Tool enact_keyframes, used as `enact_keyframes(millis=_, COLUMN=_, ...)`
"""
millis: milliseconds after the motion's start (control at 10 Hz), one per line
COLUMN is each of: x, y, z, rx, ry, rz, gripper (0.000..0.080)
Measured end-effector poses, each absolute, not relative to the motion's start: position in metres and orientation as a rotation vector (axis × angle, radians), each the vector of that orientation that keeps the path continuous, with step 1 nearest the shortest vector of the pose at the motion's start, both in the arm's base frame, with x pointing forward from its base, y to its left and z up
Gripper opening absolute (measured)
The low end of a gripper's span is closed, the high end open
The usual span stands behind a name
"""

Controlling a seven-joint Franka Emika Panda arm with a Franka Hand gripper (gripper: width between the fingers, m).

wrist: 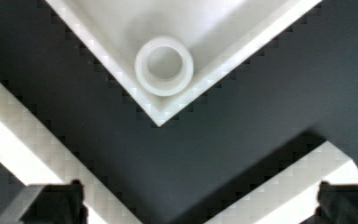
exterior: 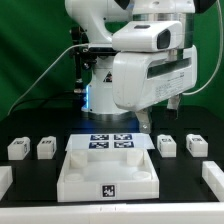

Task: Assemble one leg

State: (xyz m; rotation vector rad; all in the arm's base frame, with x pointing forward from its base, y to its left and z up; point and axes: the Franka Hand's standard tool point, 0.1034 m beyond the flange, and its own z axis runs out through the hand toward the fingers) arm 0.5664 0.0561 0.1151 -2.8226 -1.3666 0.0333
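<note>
Several legs, small white blocks with marker tags, stand in a row on the black table: two at the exterior view's left (exterior: 17, 149) (exterior: 46, 148) and two at its right (exterior: 167, 145) (exterior: 196, 144). My gripper (exterior: 158, 110) hangs above the table, near the front right corner of the large white square part (exterior: 108, 172), apart from every leg. In the wrist view the gripper (wrist: 197, 205) is open and empty. Its dark fingertips (wrist: 48, 205) stand far apart. Beyond them lies a corner of the white square part with a round hole (wrist: 163, 63). No leg shows in the wrist view.
The marker board (exterior: 111, 141) lies behind the square part. White pieces sit at the table's front left (exterior: 4, 180) and front right (exterior: 213, 178). The arm's body fills the upper middle of the exterior view.
</note>
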Motion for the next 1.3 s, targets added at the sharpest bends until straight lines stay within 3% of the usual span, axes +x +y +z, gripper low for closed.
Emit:
enact_keyframes(millis=600, x=0.566, y=0.056, z=0.114, rx=-2.786, ry=-1.437, rz=0.036, gripper=0.0650)
enact_keyframes(millis=1100, x=0.525, y=0.041, z=0.106, rx=-2.163, ry=-2.223, rz=0.010, gripper=0.0650)
enact_keyframes(millis=1300, x=0.527, y=0.040, z=0.105, rx=-2.084, ry=-2.316, rz=0.030, gripper=0.0650)
